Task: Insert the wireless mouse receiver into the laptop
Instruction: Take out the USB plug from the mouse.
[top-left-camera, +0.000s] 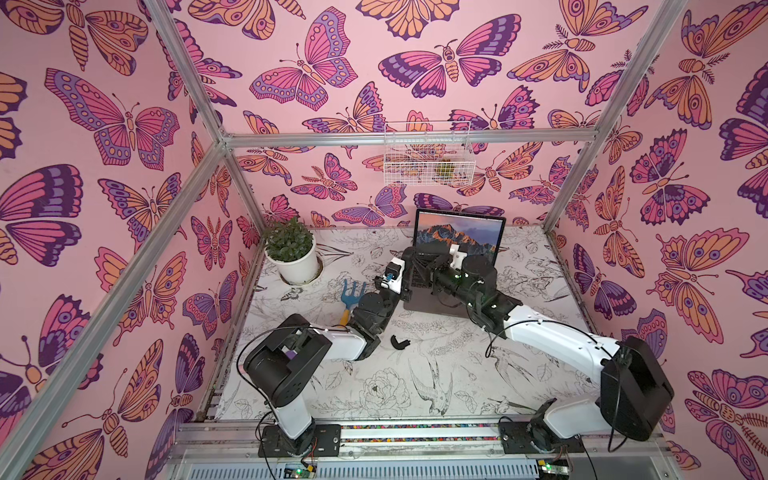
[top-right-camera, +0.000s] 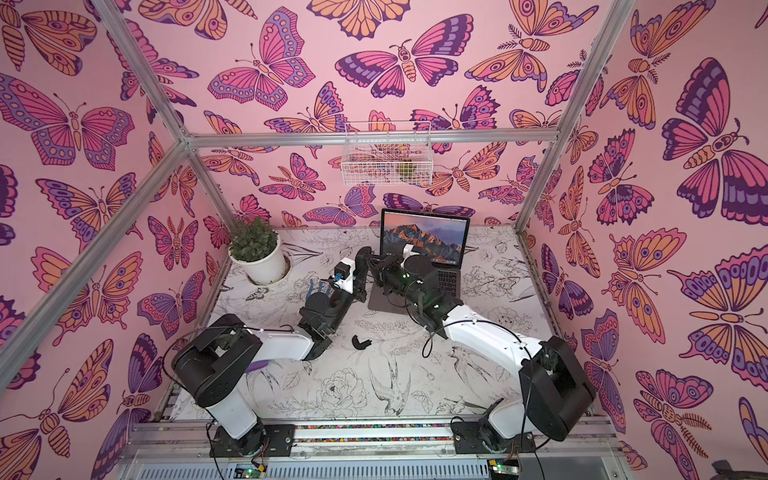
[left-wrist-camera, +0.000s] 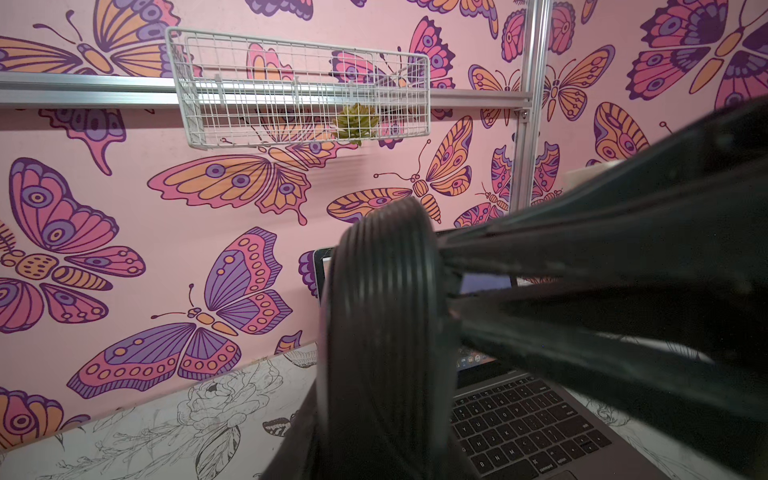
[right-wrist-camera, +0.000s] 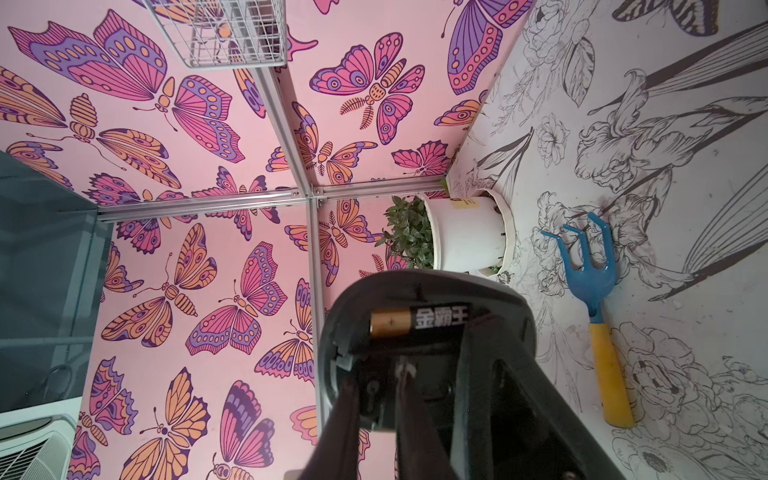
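The laptop stands open at the back of the table, its screen showing an orange mountain; the left wrist view shows its keyboard. My left gripper holds the black wireless mouse up in the air beside the laptop's left edge. In the right wrist view the mouse shows its open underside with a battery inside. My right gripper reaches into that compartment, fingers a narrow gap apart around a small dark part. I cannot make out the receiver itself.
A curved black cover piece lies on the table in front of the laptop. A potted plant stands at the back left, with a blue and yellow hand rake near it. A white wire basket hangs on the back wall.
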